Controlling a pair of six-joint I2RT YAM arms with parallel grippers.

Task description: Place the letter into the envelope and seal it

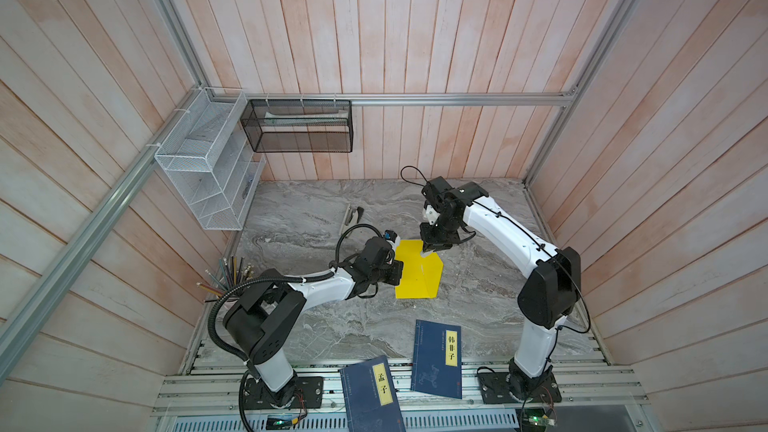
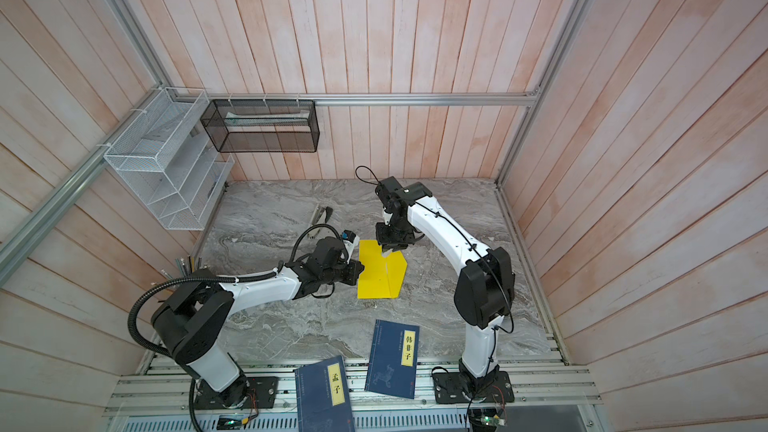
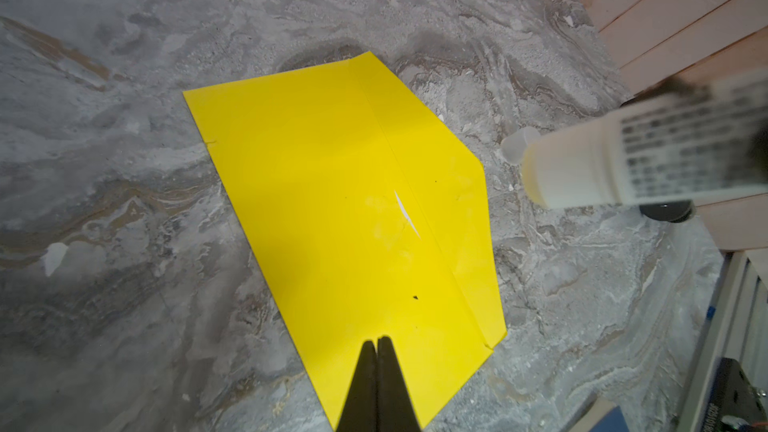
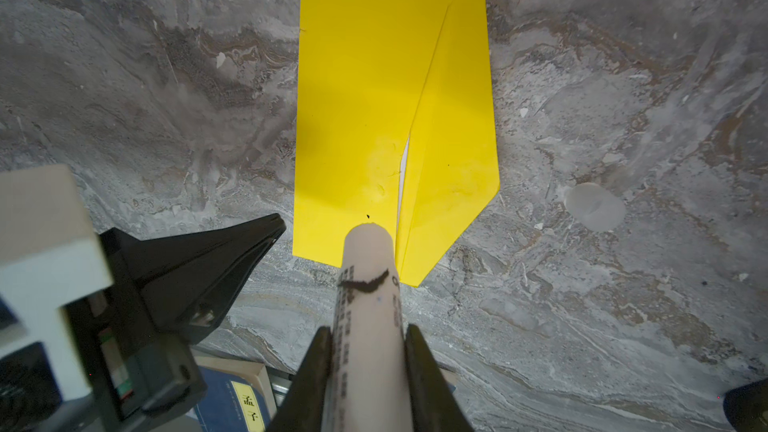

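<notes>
Glue stick [image 4: 368,284]; letter [image 4: 403,166] mostly inside envelope [image 4: 353,97]

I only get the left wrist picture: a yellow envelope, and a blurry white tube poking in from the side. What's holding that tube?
Observer: The right gripper. The right wrist view shows its jaws clamped on a glue stick, whose tip points at the envelope near the flap fold.
Operator: And the cloudy little thing near its tip?
Observer: A translucent cap. It lies on the table beside the flap, apart from the envelope.
Operator: Anything else around that I'm missing?
Observer: In both top views, a bunch of pencils stands at the table's left edge.
</notes>
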